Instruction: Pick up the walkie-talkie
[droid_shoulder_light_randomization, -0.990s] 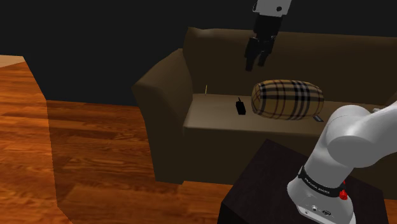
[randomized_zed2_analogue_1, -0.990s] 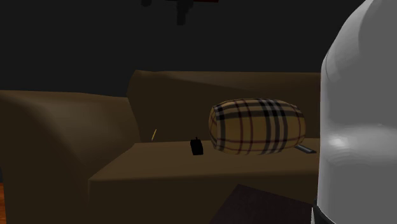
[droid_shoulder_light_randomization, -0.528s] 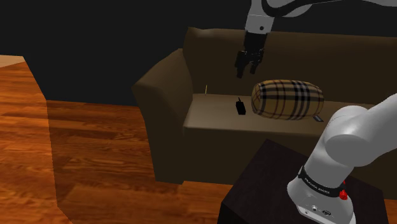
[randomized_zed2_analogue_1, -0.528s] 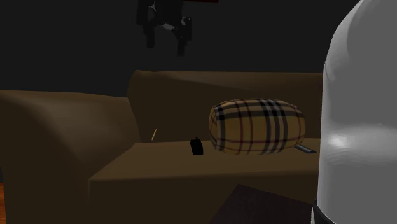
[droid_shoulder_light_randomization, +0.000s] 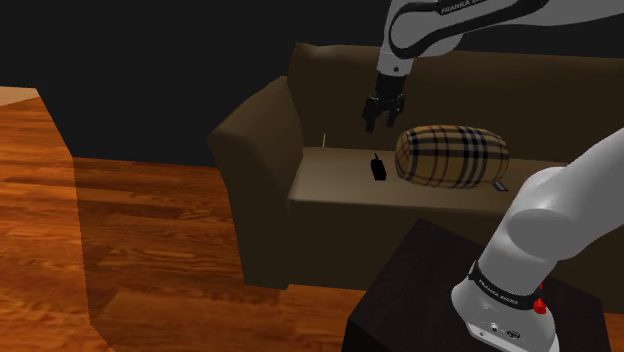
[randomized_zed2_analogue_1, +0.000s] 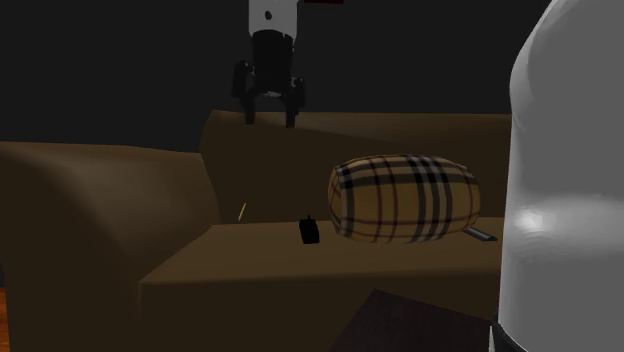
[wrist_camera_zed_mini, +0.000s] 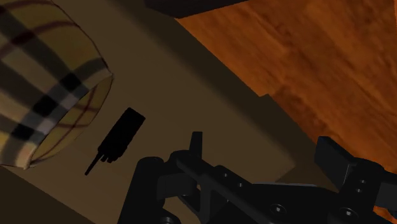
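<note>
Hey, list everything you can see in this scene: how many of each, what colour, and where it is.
sofa: one, brown, standing on the floor
pillow: one, tan plaid roll, on the sofa seat
walkie-talkie: one, black, lying on the seat just beside the pillow's end nearer the armrest
thin stick: one, pale, on the seat near the armrest
flat object: one, grey, on the seat at the pillow's other end
floor: one, reddish-brown wood
stand: one, dark box, shoulder view's lower right
arm: one, white, reaching over the sofa
gripper: one, black, open, above the seat, touching nothing
</note>
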